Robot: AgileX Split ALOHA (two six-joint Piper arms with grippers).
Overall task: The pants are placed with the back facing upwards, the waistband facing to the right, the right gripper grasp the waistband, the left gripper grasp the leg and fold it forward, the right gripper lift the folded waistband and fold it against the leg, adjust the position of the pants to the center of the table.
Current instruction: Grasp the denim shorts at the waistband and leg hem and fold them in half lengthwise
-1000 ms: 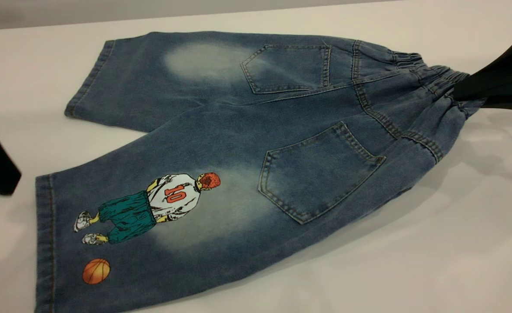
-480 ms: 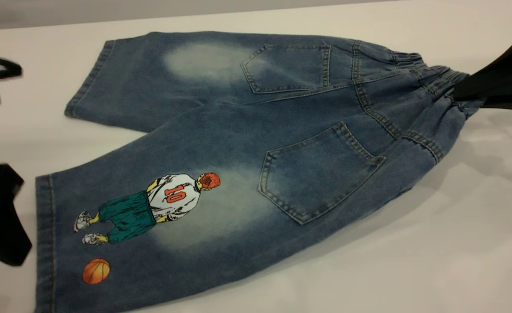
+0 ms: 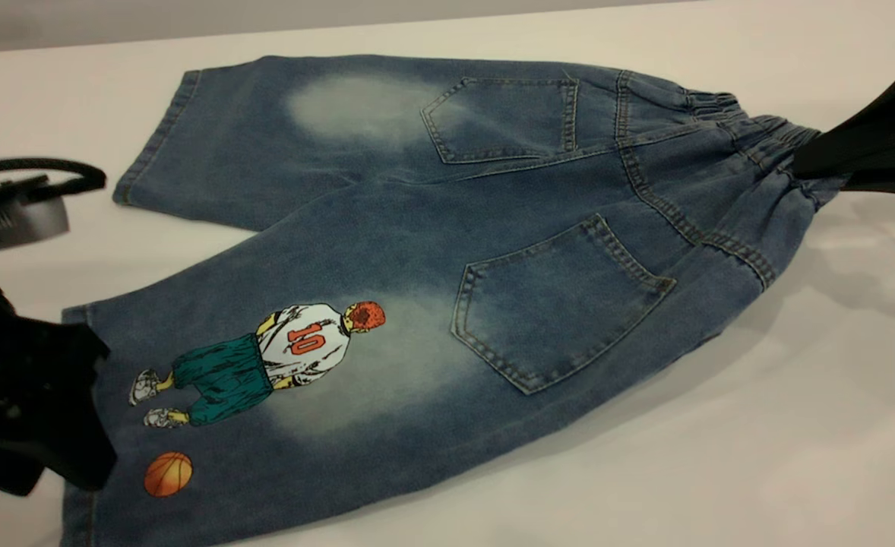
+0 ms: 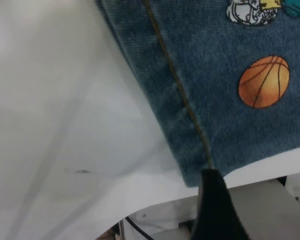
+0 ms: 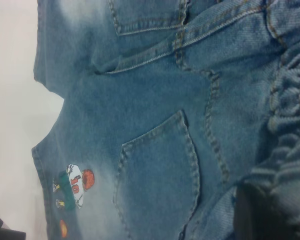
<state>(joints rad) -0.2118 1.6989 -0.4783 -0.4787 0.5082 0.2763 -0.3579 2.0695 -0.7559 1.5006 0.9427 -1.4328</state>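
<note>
Exterior camera looks down at an angle across the table (image 3: 797, 456), close, pants (image 3: 417, 228) filling most of it. My left wrist camera sits very near the leg hem (image 4: 190, 115), showing the basketball print (image 4: 264, 81). My right wrist camera looks from the waistband (image 5: 290, 115) along the pants. All three share that print.

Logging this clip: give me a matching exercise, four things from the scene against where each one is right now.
Things:
1. right gripper
2. left gripper
3. basketball print
4. player print

Places:
A. on the near leg, beside the hem
B. at the elastic waistband
C. on the near leg, between the ball and the lower back pocket
D. at the hem of the near leg

Pairs: 1-B, 2-D, 3-A, 4-C
</note>
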